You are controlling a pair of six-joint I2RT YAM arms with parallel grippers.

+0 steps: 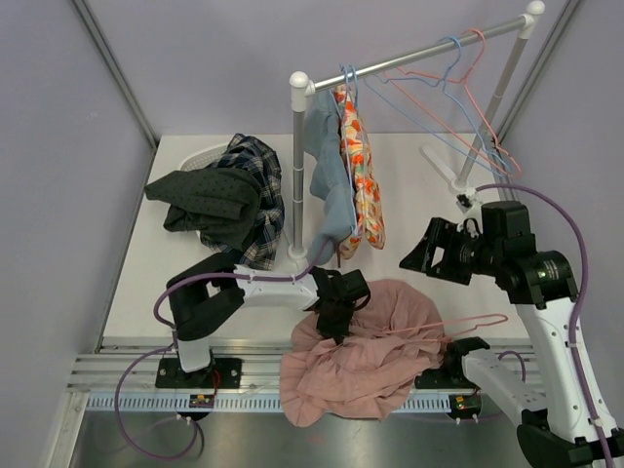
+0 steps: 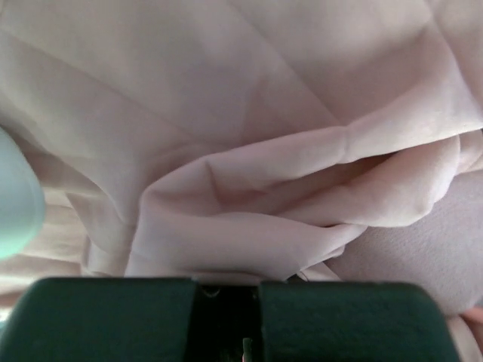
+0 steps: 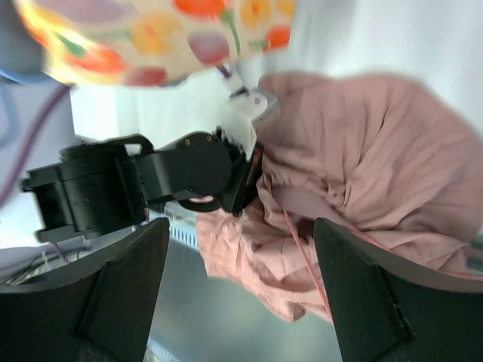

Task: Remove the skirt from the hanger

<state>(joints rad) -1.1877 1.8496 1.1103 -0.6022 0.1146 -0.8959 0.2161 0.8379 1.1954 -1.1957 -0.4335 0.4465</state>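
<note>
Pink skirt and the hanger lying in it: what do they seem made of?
The pink skirt looks like thin, soft cloth with a matte finish: it falls in fine, limp folds and shows no sheen in the left wrist view. The hanger is a slim pink rod, probably coated wire or plastic, but it is too thin to tell which.

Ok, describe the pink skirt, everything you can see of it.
The pink skirt is thin, soft-looking dusty-pink fabric, crumpled in a loose heap of folds at the near edge of the table, its lower part spilling over the front rail. A pink wire hanger lies across its right side. The left gripper presses into its upper left; whether it pinches cloth is unclear.
</note>
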